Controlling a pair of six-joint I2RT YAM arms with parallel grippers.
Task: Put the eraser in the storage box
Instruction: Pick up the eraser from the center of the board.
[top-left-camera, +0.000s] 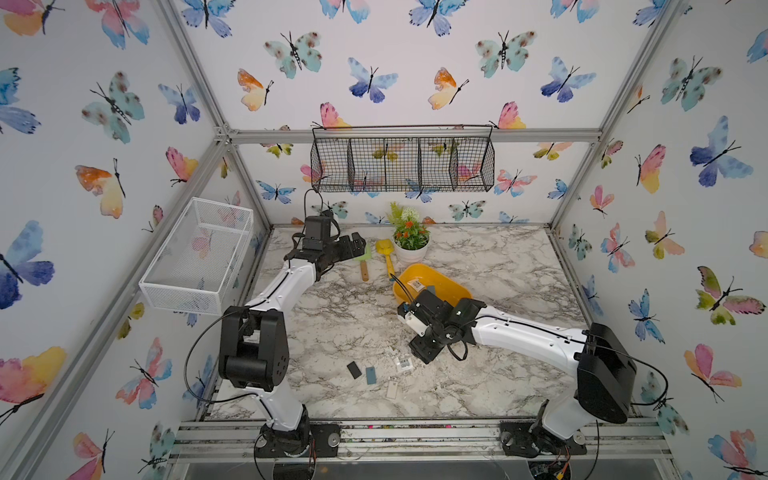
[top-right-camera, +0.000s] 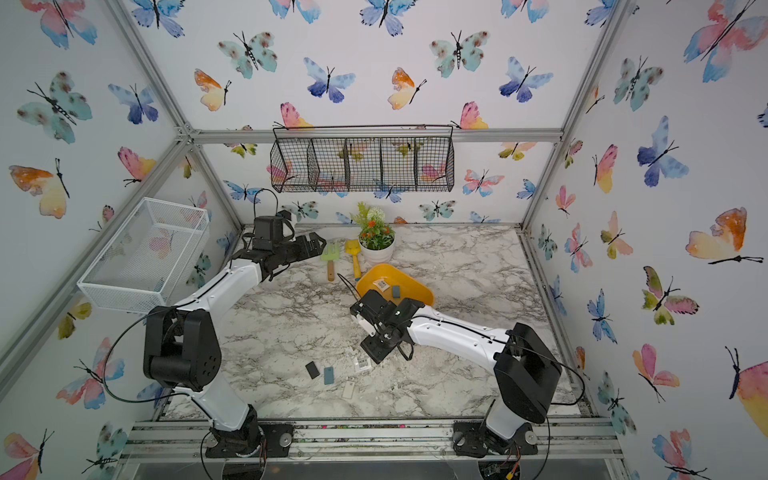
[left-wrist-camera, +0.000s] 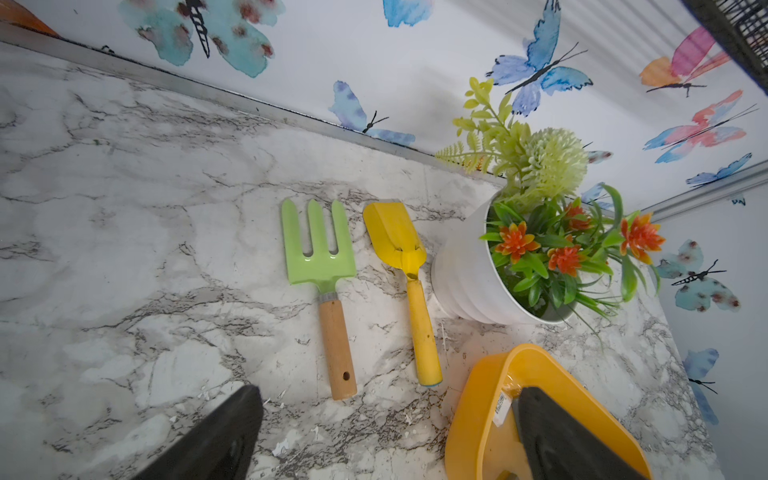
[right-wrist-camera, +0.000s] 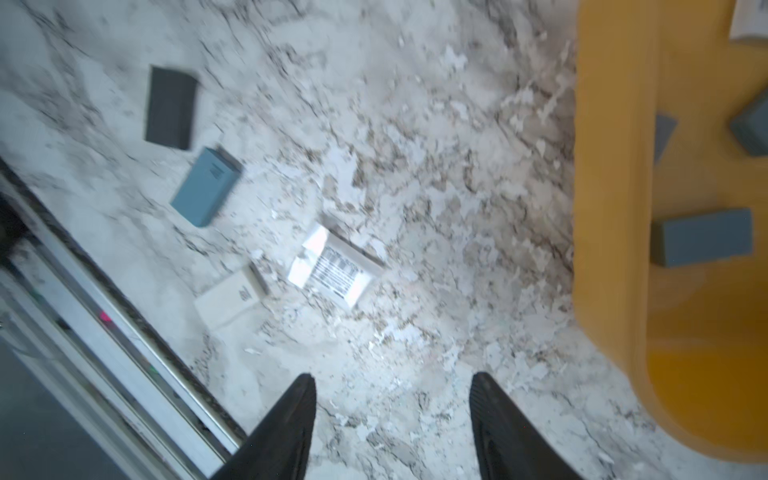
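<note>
Right wrist view shows, nearest the front rail (right-wrist-camera: 124, 332), four erasers lying loose on the marble table (right-wrist-camera: 415, 104): a white eraser (right-wrist-camera: 228, 299), a wrapped eraser (right-wrist-camera: 336, 270) with a barcode label, a blue eraser (right-wrist-camera: 205, 187) and a black eraser (right-wrist-camera: 170, 108). They lie close together but apart from one another. The right gripper (right-wrist-camera: 390, 376) hovers above bare table between this group and the yellow storage box (right-wrist-camera: 611, 166). Its fingers (right-wrist-camera: 286, 424) stand moderately apart, with nothing between them, and touch nothing. Inside the box a grey eraser (right-wrist-camera: 702, 243) already lies flat on the floor, with parts of other erasers at the picture's edge. So several deliveries look done, and the step in hand is probably the reach for a further eraser. The next move calls for swinging over the loose group, lining the fingers across one eraser's narrow sides, and coming down without nudging its neighbours. Farther back, the left gripper (left-wrist-camera: 388, 390) hangs idle near a green fork (left-wrist-camera: 318, 249) and a yellow shovel (left-wrist-camera: 395, 237), its fingers spread wide and empty.
</note>
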